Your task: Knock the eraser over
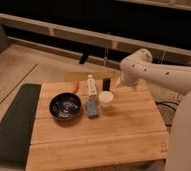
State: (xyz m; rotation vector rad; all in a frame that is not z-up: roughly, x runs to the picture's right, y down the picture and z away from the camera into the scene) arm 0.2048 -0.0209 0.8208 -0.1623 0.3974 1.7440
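Dim warm light, black background, soft shadows on table (114,142), hand (118,83) just beside eraser (106,84)

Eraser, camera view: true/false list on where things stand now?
1. The eraser stands upright near the far edge of the table. True.
2. The white cup lies inside the black bowl. False: the cup stands on the table, right of the bowl and in front of the eraser.
3. The gripper is close to the eraser's right side. True; whether they touch cannot be told.
4. The light-blue pad rests on top of the bottle. False: it lies flat on the table in front of the bottle.
5. The bottle stands left of the eraser. True.
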